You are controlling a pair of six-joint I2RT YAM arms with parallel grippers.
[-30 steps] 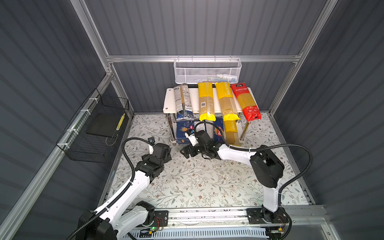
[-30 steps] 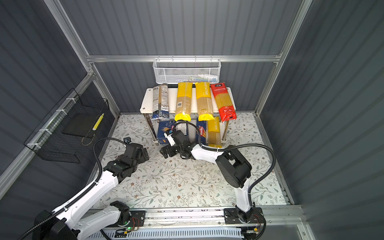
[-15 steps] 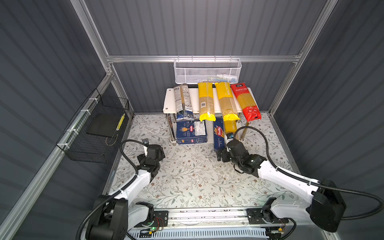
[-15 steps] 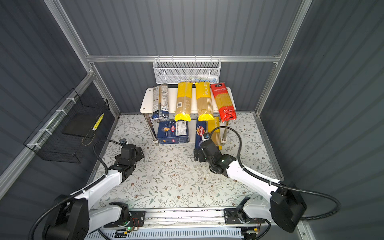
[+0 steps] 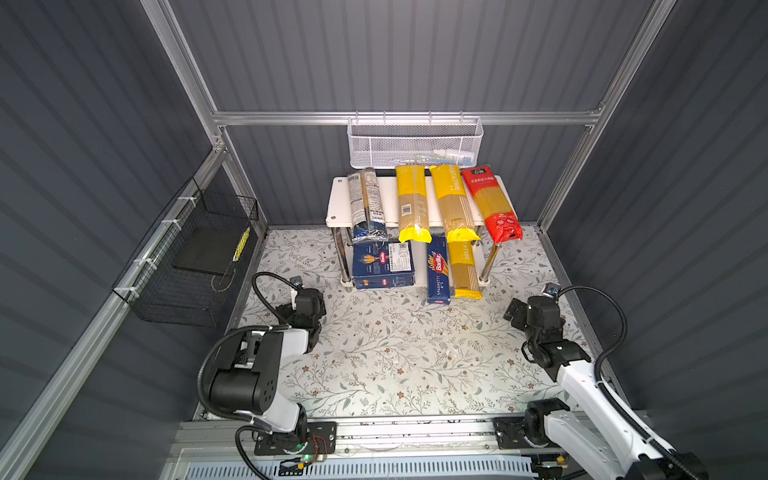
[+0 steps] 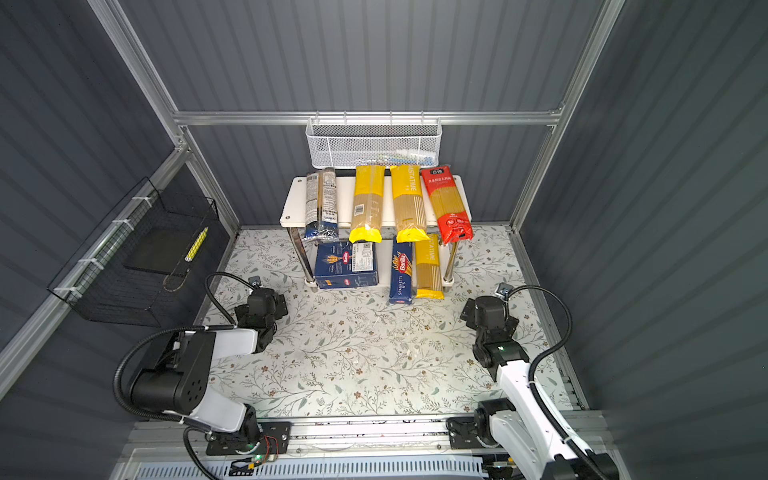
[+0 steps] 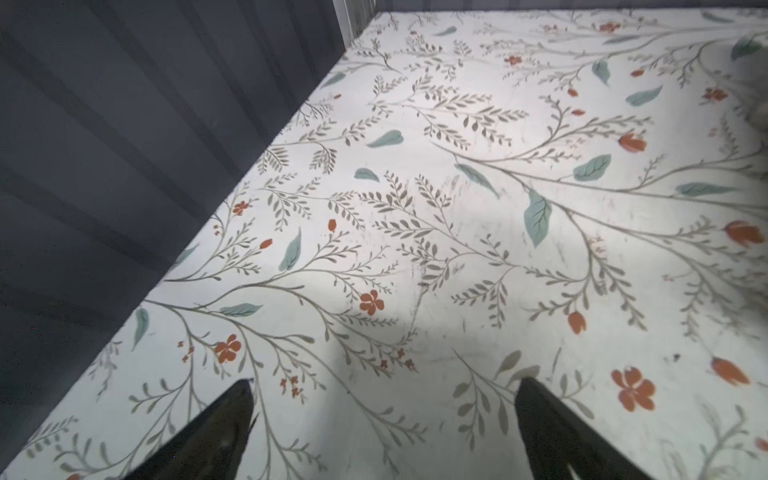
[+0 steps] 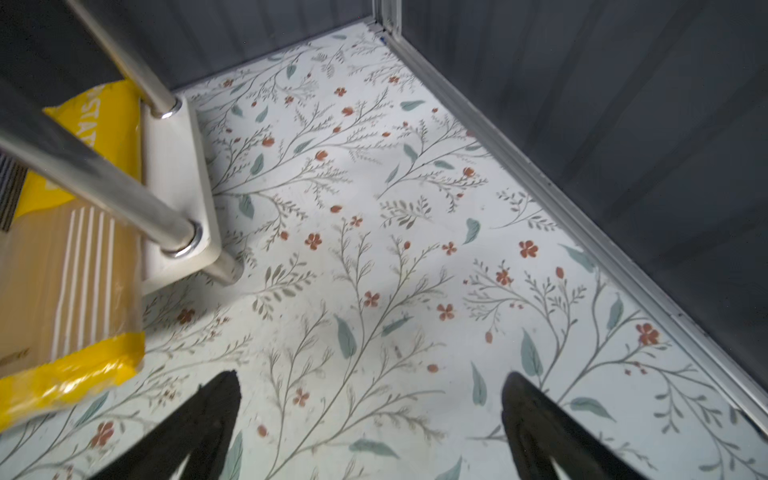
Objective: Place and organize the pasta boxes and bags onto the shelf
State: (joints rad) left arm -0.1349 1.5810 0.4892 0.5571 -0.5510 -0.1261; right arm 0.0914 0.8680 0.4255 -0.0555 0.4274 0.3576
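Note:
In both top views the shelf (image 5: 338,204) (image 6: 292,204) stands at the back. Its upper board carries the clear blue-ended bag (image 5: 368,205), two yellow bags (image 5: 411,203) (image 5: 453,203) and the red bag (image 5: 490,203). Below lie the wide pasta box (image 5: 382,266), the narrow spaghetti box (image 5: 437,274) and a third yellow bag (image 5: 464,270) (image 8: 70,257). My left gripper (image 5: 301,309) (image 7: 384,388) hovers open over bare floor by the left wall. Right of the shelf, my right gripper (image 5: 524,311) (image 8: 370,384) is open and empty.
A white mesh basket (image 5: 415,143) hangs on the back wall above the shelf. A black wire basket (image 5: 191,266) is fixed to the left wall. A chrome shelf leg (image 8: 104,178) and the lower board's corner (image 8: 174,187) lie close to the right gripper.
My right arm has swung back from the boxes on the lower tier to the right side of the floor. The left arm has folded back toward its base.

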